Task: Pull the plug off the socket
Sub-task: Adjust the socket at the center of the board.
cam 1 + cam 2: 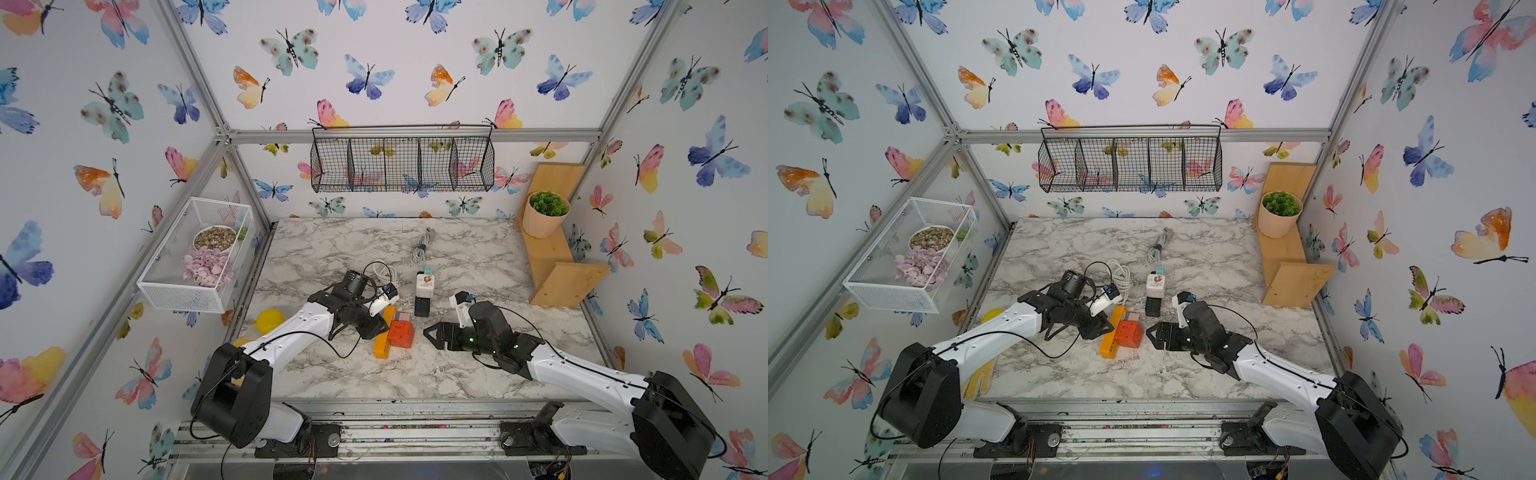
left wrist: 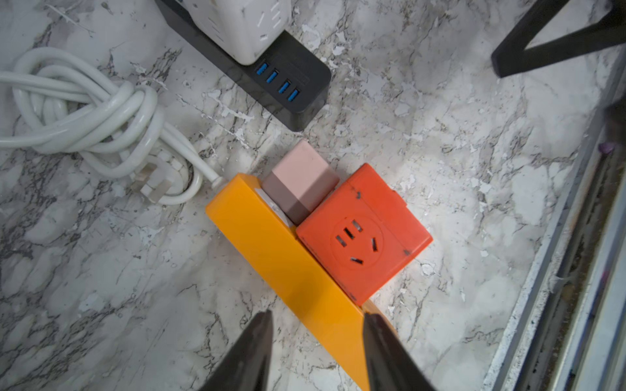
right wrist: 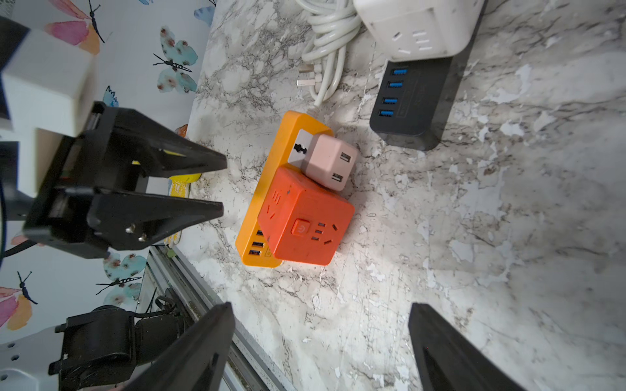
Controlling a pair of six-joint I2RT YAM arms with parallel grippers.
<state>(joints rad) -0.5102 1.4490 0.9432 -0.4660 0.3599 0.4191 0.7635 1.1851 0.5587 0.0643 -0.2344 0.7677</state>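
Just ahead of the left end effector [image 3: 222, 184], on the marble tabletop [image 2: 474, 203]: yellow power strip [image 2: 271, 243], apparently tipped on its long edge. Two cubes sit plugged into its face and touch each other. The pink USB charger [image 3: 330, 162] is at the end farther from the left tips, the orange-red cube socket [image 3: 305, 220] nearer them. Neither is off yet.

Left end effector: jaws apart, nothing held. In the left wrist view the strip's near end runs in between the fingers [image 2: 254, 355]; the right wrist view shows the tips just short of it. Probably stationed to pin the strip against sliding.

Right end effector [image 3: 321, 306]: jaws spread wide, empty, facing the cubes from the strip's socket side, not yet near them. Sensible placing, since the plugs stick out toward it and allow a straight pull along the prongs. Which cube is meant, cannot tell.

Beyond the strip: black USB hub [image 2: 288, 84] carrying a white cube adapter [image 3: 416, 27], and a coiled white cable [image 2: 84, 108]. Not involved.

Risk: unheld, the strip would drag along.
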